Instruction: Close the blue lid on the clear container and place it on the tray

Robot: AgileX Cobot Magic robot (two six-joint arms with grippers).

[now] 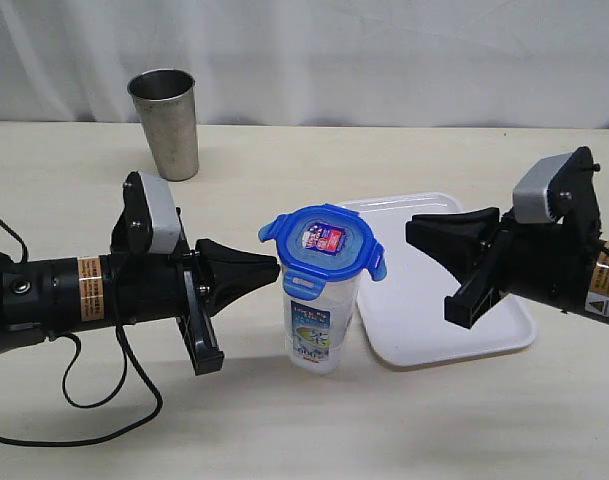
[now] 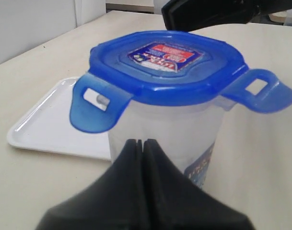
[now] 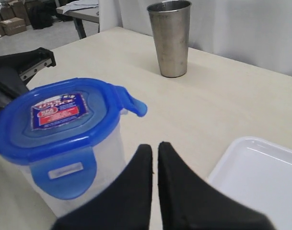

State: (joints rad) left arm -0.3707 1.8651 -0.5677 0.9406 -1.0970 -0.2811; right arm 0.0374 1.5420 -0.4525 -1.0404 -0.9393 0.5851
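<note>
Lid sits on container, flaps look flared, so you're on closing step. Container on table just beside tray. Left gripper pinched tight, empty, tip near container; right gripper same, apart. Next, you press flaps down.

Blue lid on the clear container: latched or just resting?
Resting, not latched: the bright blue rounded-square plastic lid sits atop the tall clear plastic container, but its visible side flaps splay outward, unclipped.
</note>
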